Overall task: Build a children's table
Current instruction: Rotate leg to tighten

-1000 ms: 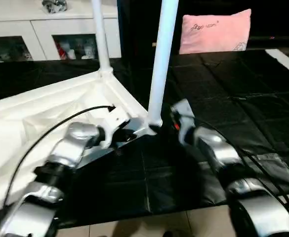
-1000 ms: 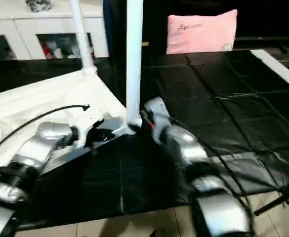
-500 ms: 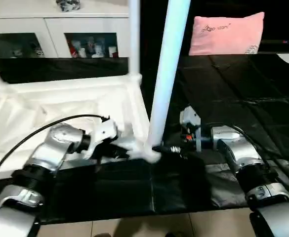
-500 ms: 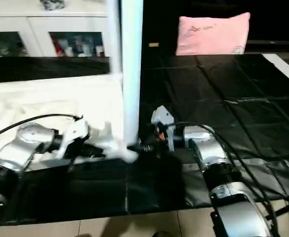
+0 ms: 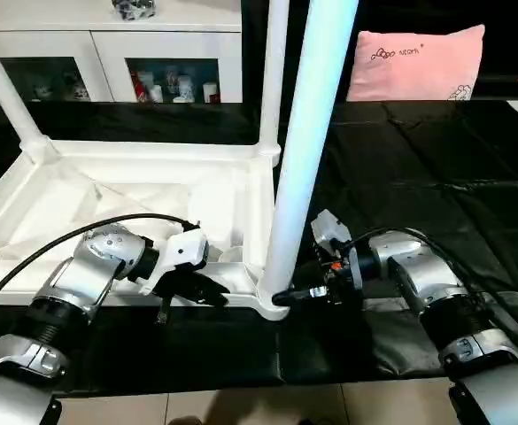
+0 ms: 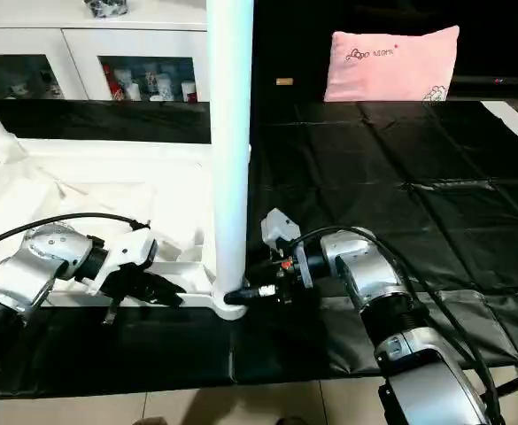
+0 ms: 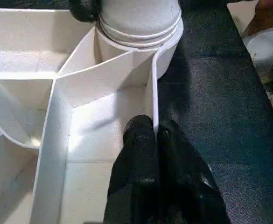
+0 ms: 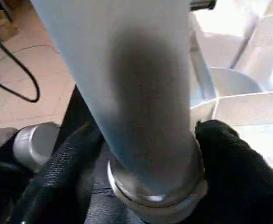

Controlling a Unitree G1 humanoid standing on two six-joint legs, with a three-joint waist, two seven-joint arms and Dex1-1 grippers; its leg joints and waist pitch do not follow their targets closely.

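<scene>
The children's table lies upside down on the black mat, its white ribbed tabletop (image 5: 108,190) facing up. Three white legs stand in corner sockets: the near right leg (image 5: 307,159), a back right leg (image 5: 274,80) and a back left leg (image 5: 6,88). My left gripper (image 5: 207,295) is shut on the tabletop's thin front rim wall (image 7: 154,93), just left of the near right socket. My right gripper (image 5: 287,295) reaches in from the right. Its black fingers (image 8: 225,154) clasp both sides of the near right leg's base (image 8: 150,140), just above the socket.
The black mat (image 5: 418,159) stretches to the right and back. A pink pillow (image 5: 415,64) leans at the back right, and a white glass-door cabinet (image 5: 108,53) stands behind the table. Tiled floor (image 5: 241,403) begins at the mat's front edge.
The table has turned on the mat, so the tabletop now looks squarer to me. My right gripper has come in low at the near right leg's base. My left gripper keeps its hold on the rim.
</scene>
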